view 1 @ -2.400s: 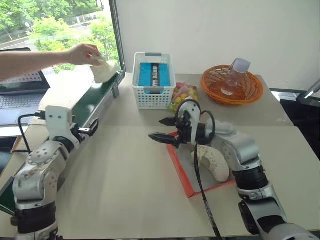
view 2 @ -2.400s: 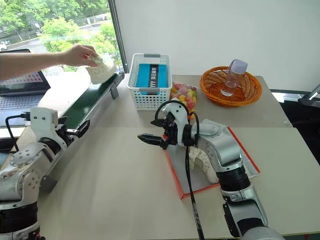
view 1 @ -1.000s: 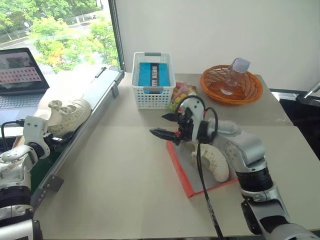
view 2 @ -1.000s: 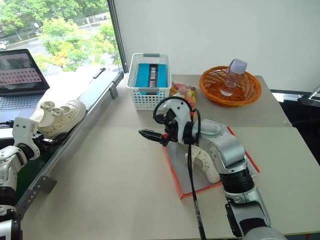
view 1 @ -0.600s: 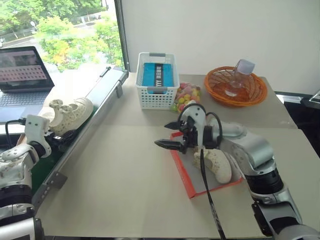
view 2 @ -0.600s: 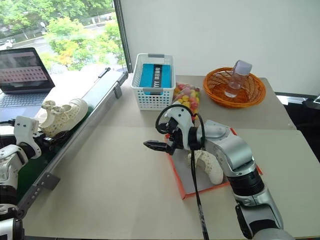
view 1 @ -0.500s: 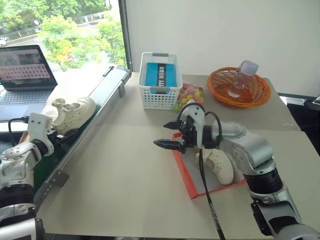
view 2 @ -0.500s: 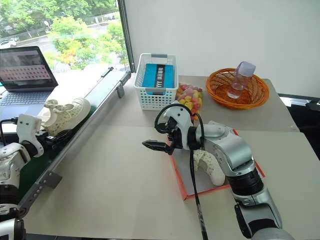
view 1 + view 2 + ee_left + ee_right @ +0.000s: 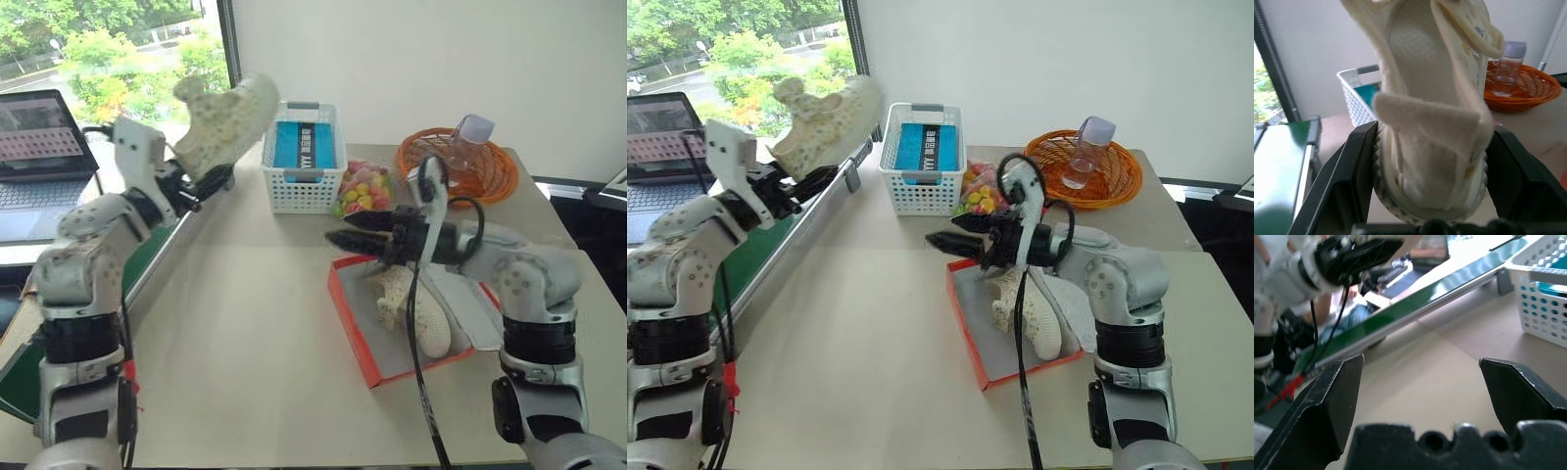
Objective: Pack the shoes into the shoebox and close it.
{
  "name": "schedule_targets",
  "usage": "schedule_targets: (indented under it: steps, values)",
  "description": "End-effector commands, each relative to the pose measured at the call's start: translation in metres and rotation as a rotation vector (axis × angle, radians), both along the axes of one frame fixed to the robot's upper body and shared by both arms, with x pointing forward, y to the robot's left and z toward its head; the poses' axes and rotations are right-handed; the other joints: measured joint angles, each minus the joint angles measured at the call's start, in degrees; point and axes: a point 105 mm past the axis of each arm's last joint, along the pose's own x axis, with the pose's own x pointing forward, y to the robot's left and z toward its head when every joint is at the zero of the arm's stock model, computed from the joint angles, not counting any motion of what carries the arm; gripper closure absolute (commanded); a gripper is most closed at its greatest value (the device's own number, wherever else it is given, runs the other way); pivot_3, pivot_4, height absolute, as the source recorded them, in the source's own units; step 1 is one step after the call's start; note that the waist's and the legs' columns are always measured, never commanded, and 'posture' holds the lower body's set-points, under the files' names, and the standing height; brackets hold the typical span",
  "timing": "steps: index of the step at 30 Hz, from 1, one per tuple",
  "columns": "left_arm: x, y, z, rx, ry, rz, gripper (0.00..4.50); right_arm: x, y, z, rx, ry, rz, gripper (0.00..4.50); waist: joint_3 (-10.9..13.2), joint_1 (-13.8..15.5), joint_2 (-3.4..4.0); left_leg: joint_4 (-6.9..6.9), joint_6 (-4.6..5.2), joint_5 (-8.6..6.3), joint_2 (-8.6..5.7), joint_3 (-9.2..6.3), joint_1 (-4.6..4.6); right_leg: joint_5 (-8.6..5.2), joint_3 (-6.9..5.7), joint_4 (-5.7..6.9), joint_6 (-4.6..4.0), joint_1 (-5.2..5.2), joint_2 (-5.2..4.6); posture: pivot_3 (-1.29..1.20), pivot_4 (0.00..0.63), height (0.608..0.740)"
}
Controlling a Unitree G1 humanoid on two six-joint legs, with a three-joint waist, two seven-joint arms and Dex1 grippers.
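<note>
left gripper point(image 9: 1427, 196): pinching one shoe point(image 9: 223, 122), held in the air
right gripper point(image 9: 345, 241): jaws spread, empty, over shoebox point(image 9: 355, 318)
second shoe point(image 9: 411, 308): inside shoebox

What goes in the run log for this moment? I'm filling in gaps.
left gripper: shut on shoe, lifted | right gripper: open, over shoebox | other shoe: in box
</note>
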Motion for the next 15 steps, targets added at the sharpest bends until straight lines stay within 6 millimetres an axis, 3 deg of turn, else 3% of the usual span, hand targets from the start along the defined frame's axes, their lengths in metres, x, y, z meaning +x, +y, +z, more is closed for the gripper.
schedule_targets:
  steps: [1, 3, 8, 15]
  values:
    - [-0.011, -0.029, 0.033, -0.006, -0.113, -0.101, 1.7, 0.005, -0.013, 0.032, 0.141, -0.025, -0.071, 0.0, 0.0, -0.2, 0.0, 0.0, 0.0, 0.0, 0.0, 0.0, 0.0, 0.0, 0.02, 0.0, 0.0, 0.0, 0.0, 0.0, 0.15, 0.74]
    - [-0.014, -0.054, 0.033, -0.025, -0.113, -0.176, 1.7, 0.003, -0.016, 0.049, 0.253, -0.027, -0.069, 0.0, 0.0, -0.3, 0.01, -0.06, 0.01, -0.01, -0.01, 0.0, 0.0, 0.0, 0.04, 0.0, 0.01, -0.02, 0.0, 0.0, 0.15, 0.74]
    - [-0.018, -0.085, 0.029, -0.07, -0.098, -0.265, 1.7, 0.001, -0.02, 0.064, 0.358, -0.024, -0.097, 0.0, 0.0, -0.5, 0.02, -0.11, 0.04, -0.02, -0.04, -0.01, -0.04, -0.01, 0.04, 0.0, 0.03, -0.03, -0.02, 0.0, 0.15, 0.74]
    - [-0.028, -0.117, 0.012, -0.15, -0.024, -0.353, 1.7, 0.0, -0.027, 0.063, 0.359, -0.016, -0.155, 0.0, 0.0, -0.8, 0.04, -0.07, 0.05, -0.01, -0.05, -0.03, -0.03, 0.01, 0.07, 0.01, 0.05, -0.01, -0.01, 0.0, 0.15, 0.74]
